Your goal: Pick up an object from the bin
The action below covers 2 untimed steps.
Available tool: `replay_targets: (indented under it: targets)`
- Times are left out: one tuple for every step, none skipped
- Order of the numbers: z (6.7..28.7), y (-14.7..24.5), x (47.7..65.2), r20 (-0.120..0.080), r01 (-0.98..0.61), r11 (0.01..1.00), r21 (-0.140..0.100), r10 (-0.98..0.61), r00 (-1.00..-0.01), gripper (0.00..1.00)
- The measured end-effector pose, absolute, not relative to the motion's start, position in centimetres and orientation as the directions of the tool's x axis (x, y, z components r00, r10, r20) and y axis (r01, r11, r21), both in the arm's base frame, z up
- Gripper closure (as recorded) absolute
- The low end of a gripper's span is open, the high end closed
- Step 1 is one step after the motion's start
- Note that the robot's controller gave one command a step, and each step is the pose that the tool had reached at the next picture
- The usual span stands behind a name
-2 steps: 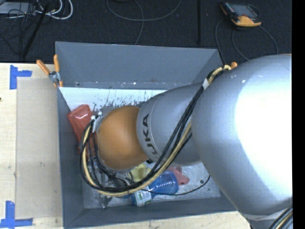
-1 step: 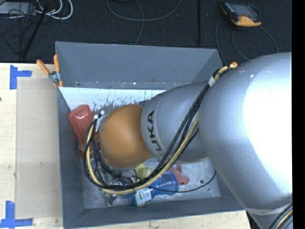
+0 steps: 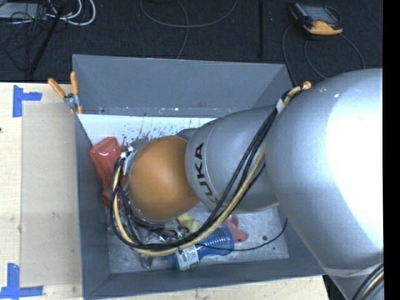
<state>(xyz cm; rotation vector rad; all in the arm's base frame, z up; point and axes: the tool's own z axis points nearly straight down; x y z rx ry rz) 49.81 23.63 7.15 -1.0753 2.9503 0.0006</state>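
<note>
**Bin pick: arm low in bin, gripper state not readable**

Arm (image 3: 312, 167) reaches in from the right and covers most of the grey bin (image 3: 175, 83); orange cover (image 3: 159, 177) at the wrist sits over the left-centre of the floor; black and yellow cables (image 3: 117, 199) loop round its left and lower sides.

Gripper (image 3: 152, 235): only dark parts show under the lower edge of the orange cover, near the front-left of the floor; whether it is released, clenched or grasping anything cannot be told; nothing is seen in its grasp.

Things nearest the gripper:
- red crumpled object (image 3: 103, 158) against the left wall, touching or just beside the orange cover, partly hidden by it;
- yellow piece (image 3: 187, 224) just right of the gripper, mostly covered by the arm; kind not clear;
- blue ribbed bottle (image 3: 209, 245) lying on its side along the near wall, pale end towards the left, just beside the cable loop;
- pink piece (image 3: 237, 231) just right of the bottle, under the arm's edge.

Which of these the gripper is over cannot be told.
</note>
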Motion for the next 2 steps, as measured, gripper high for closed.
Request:
replay_targets:
  targets:
    - [7.8,23.3,52.8,0.001,-0.531,0.847,0.001,-0.531,-0.847,0.00]
    - [7.6,20.5,52.8,-0.001,-0.637,0.771,0.001,-0.637,-0.771,0.00]
